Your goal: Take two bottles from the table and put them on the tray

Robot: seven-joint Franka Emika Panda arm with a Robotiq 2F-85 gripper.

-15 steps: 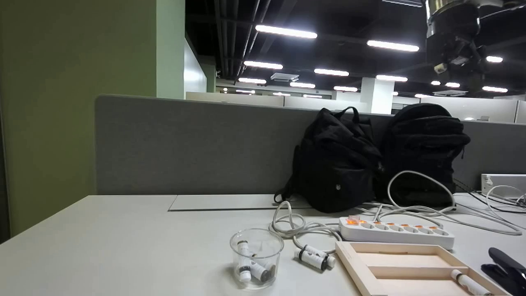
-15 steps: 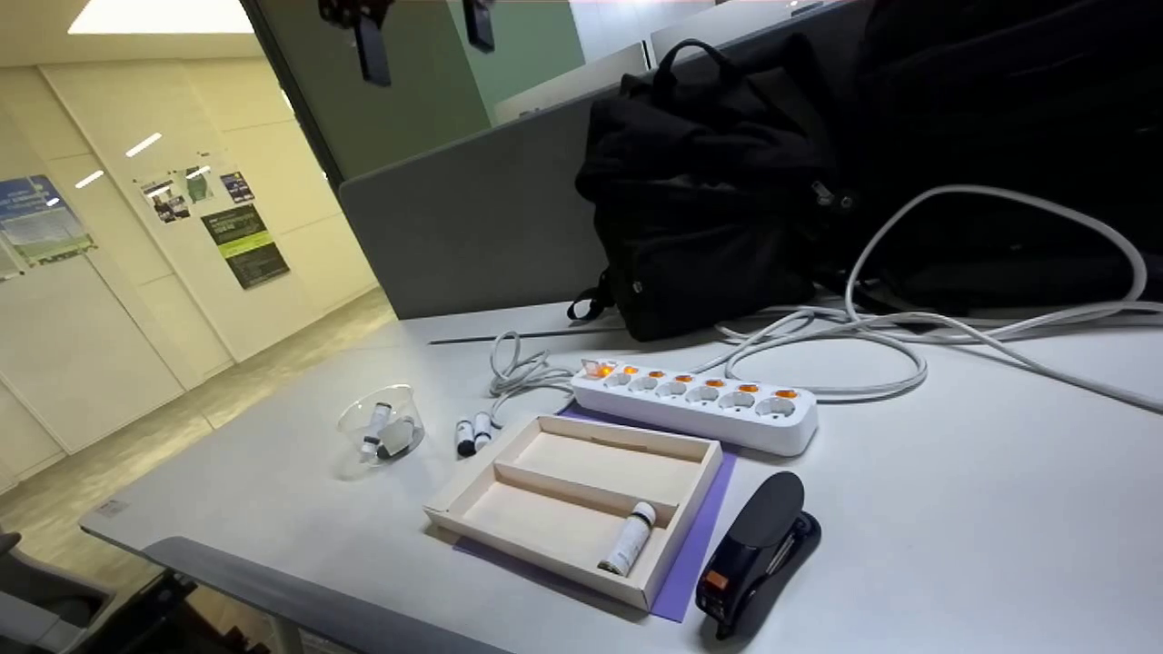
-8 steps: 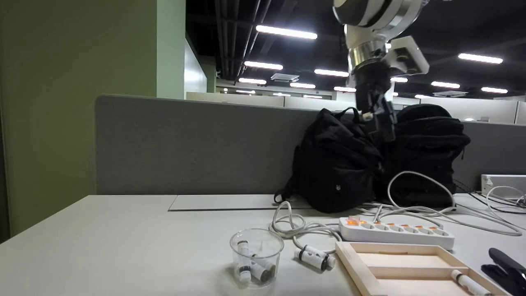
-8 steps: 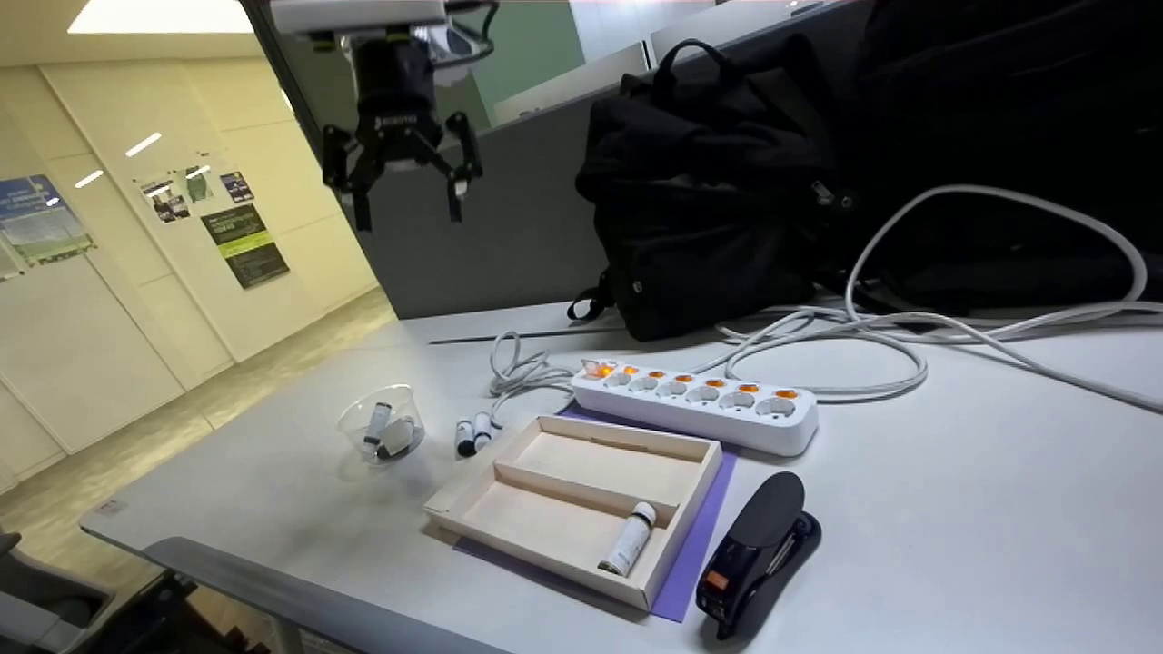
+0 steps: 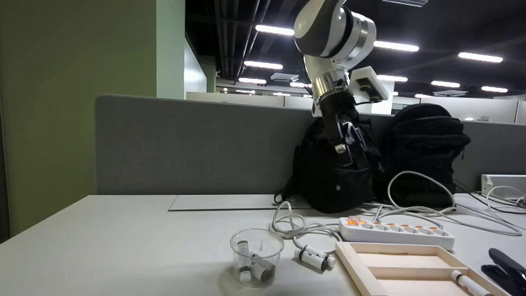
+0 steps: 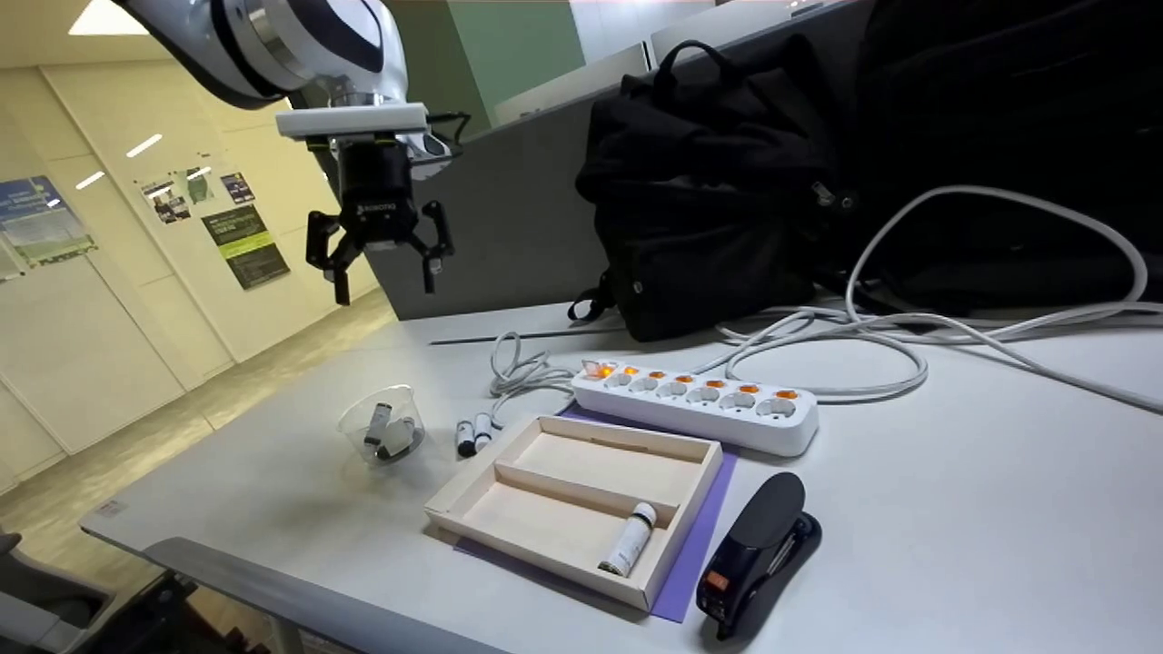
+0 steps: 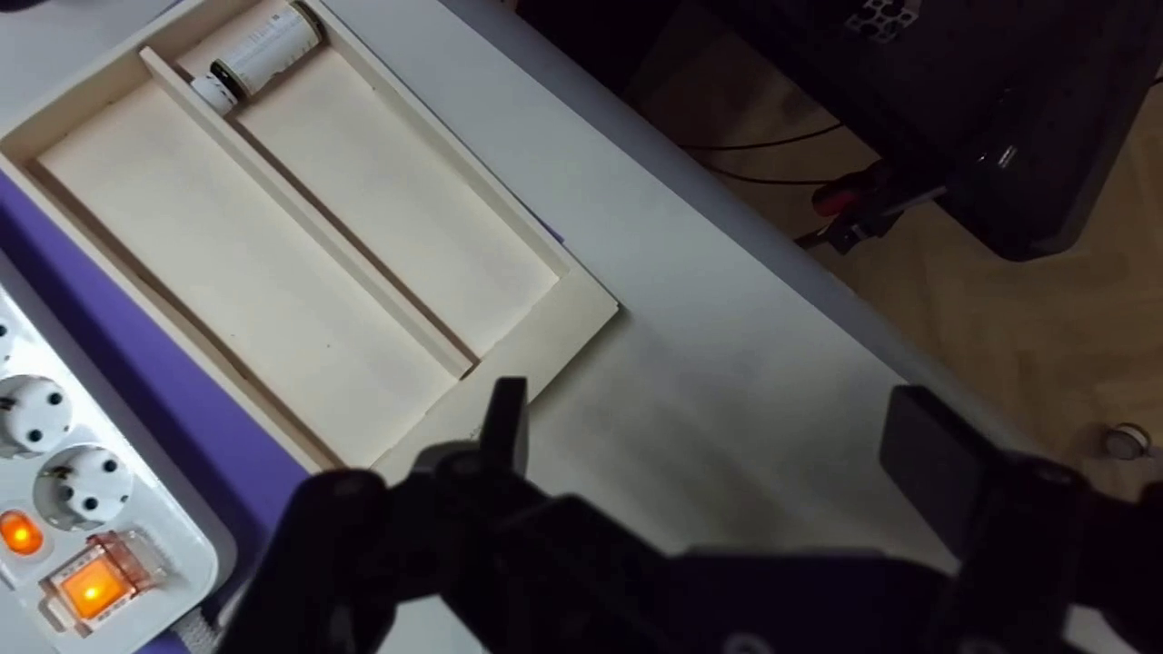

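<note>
Two small whitish bottles with dark ends lie side by side on the pale table, the front one and the rear one. They also show in an exterior view. The beige wooden tray stands beside them, split by a divider. One bottle lies in its near compartment; the wrist view shows it too. My gripper is open and empty, high above the table. In the wrist view the open fingers span bare table past the tray's end. The two table bottles are hidden there.
A clear cup with bottles in it stands near the table bottles. A white power strip and loose cables lie behind the tray, with a black backpack further back. A black stapler lies beside the tray.
The arm has come down into both exterior views. The gripper has moved lower and across toward the table bottles' side, staying open. Bottles, cup and tray have not moved.
</note>
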